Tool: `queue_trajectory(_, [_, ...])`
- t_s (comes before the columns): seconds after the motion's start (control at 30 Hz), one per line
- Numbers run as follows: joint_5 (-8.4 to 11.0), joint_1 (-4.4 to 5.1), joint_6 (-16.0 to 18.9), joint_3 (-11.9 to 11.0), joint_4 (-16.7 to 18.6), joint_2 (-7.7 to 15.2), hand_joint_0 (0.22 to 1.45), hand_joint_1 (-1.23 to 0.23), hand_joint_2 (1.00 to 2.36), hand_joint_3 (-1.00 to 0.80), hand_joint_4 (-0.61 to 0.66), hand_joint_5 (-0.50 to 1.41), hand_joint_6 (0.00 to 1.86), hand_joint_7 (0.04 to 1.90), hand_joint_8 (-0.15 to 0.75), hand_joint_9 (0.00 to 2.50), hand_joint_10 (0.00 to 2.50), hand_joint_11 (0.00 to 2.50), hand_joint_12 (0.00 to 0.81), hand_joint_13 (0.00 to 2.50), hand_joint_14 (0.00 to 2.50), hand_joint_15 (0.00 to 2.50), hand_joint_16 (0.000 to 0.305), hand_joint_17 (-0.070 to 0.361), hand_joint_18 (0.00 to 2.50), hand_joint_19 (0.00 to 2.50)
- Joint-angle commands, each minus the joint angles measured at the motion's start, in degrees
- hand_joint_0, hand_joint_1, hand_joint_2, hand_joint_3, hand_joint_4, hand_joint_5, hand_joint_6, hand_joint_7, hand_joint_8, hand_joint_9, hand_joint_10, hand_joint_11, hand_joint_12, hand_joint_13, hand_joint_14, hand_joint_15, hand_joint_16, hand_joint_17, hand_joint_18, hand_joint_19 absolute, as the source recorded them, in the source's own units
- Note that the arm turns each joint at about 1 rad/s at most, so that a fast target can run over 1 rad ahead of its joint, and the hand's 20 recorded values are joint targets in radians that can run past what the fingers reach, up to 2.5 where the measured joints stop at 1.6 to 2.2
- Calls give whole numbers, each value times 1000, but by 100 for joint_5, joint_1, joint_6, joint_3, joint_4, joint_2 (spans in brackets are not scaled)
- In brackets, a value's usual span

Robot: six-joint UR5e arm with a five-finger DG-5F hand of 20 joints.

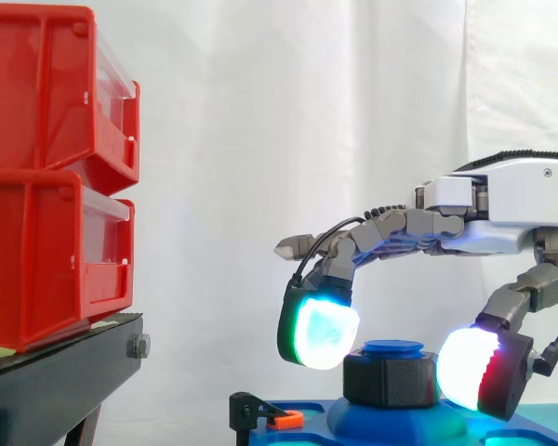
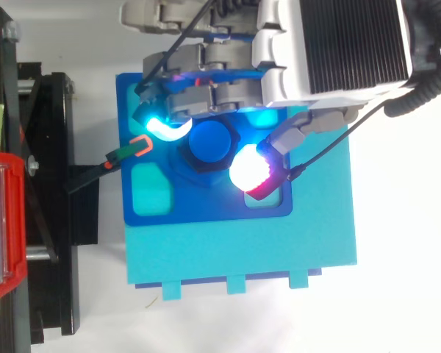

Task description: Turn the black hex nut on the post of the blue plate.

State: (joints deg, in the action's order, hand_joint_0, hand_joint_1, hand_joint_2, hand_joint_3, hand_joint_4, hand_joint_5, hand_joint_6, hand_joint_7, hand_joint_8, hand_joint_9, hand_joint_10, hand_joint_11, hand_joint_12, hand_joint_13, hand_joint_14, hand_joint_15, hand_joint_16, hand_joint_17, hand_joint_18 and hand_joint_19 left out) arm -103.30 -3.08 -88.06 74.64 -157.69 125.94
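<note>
Step in hand: grasp. The hand [image 1: 521,195] pinches the nut [image 1: 391,381] between curled pads, lower centre of the side view, on the post [image 2: 213,141] of the plate [image 2: 206,209]. Next: rotate about the post with firm pad contact.

So looking straight down, the hand [image 2: 331,51] hangs over the blue plate [image 2: 206,209] with its fingers curled down. The black nut [image 2: 193,168] sits right between two glowing fingertips: a cyan pad [image 2: 162,129] touching one side, a white-and-red pad [image 2: 250,170] tight against the other. The post's round blue cap [image 2: 213,141] pokes up through the nut. There's a little orange clip [image 2: 140,145] just past the cyan pad, on the side away from the nut. Way beyond that are the black stand [image 2: 51,220] and a red bin [image 2: 1,220]. A lighter teal slab [image 2: 279,250] lies under the plate.
</note>
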Motion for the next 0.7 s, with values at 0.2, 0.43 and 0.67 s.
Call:
queue_trajectory(0.2, [-15,-8,0,-2,-7,1,389,-625,1000,-500,180,-284,500,861,66,0,821,82,237,60,0,76,38,85,174,239])
queue_trajectory(0.43, [-15,-8,0,7,-86,1,389,-621,1000,-500,183,-281,500,863,64,0,845,80,236,59,1,76,38,85,170,240])
queue_trajectory(0.67, [-15,-17,0,-2,-86,-8,387,-620,1000,-500,188,-281,500,862,67,0,875,69,237,60,1,80,38,85,170,239])
